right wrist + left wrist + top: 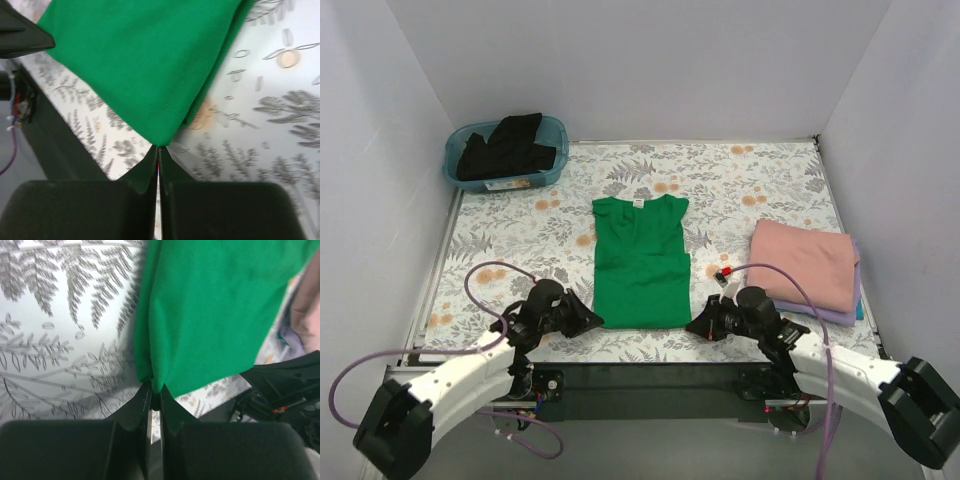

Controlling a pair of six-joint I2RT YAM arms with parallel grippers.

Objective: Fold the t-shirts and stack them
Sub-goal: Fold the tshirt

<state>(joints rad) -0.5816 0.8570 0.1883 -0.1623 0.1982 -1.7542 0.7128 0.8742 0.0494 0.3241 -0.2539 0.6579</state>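
Between the shut jaws of your left gripper [155, 399] sits the near left hem corner of the green t-shirt [641, 262], and your right gripper [158, 152] is pinched closed on the near right corner. Treat the cloth as light, limp and quick to sag. Those two corners look like the right hold, so lift them evenly. It lies flat on the table [770, 180], collar away from you, with the pink and lavender stack [805, 262] well apart on its right.

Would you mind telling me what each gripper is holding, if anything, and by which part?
Both hold the green t-shirt: the left gripper pinches its near left hem corner, the right gripper its near right hem corner.
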